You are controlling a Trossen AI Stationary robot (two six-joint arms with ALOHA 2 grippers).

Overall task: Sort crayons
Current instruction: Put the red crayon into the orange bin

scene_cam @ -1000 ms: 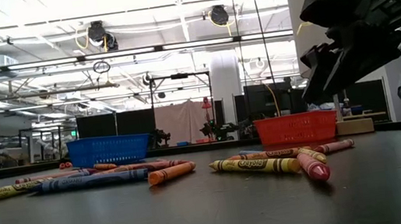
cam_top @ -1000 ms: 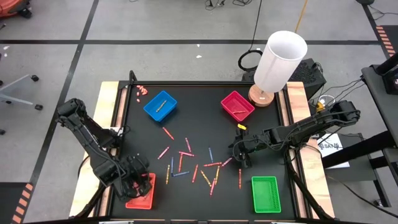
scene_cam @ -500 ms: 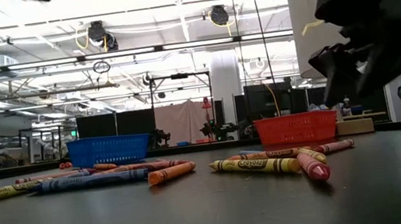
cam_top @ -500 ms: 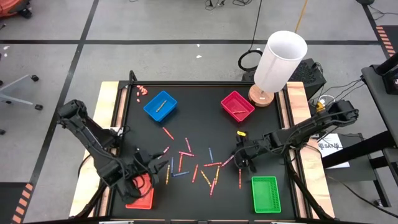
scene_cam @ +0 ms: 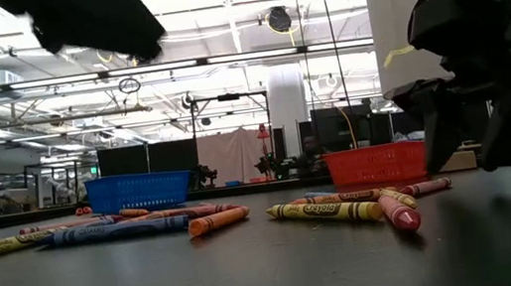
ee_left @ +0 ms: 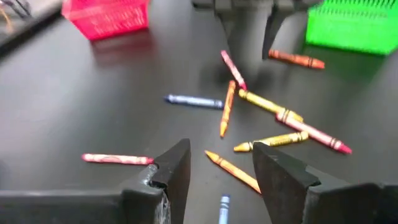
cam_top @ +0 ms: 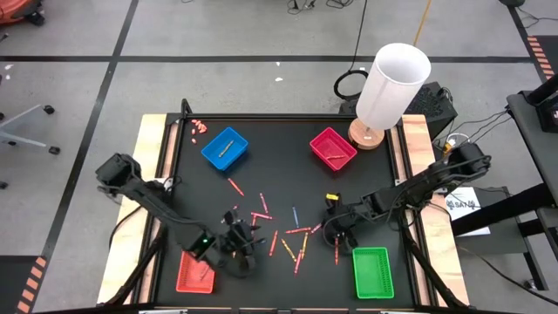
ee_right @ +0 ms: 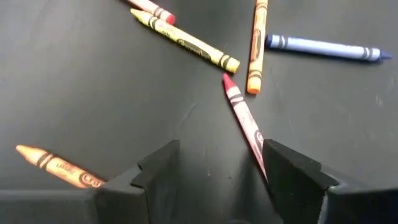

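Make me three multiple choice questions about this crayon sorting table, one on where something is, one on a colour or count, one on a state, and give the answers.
1. Where on the table does the green tray sit in the high view?
A. near corner on the right arm's side
B. far corner beside the lamp
C. centre of the mat

2. How many trays are on the table?
A. two
B. four
C. six

3. How are the right gripper's fingers?
A. shut on a yellow crayon
B. open, holding nothing
C. shut on a tray rim

Answers:
1 A: it lies at the near right edge, below the right arm.
2 B: the blue tray, magenta tray, red tray and green one.
3 B: the right wrist view shows bare mat between the spread fingers, with a red crayon lying beside one.
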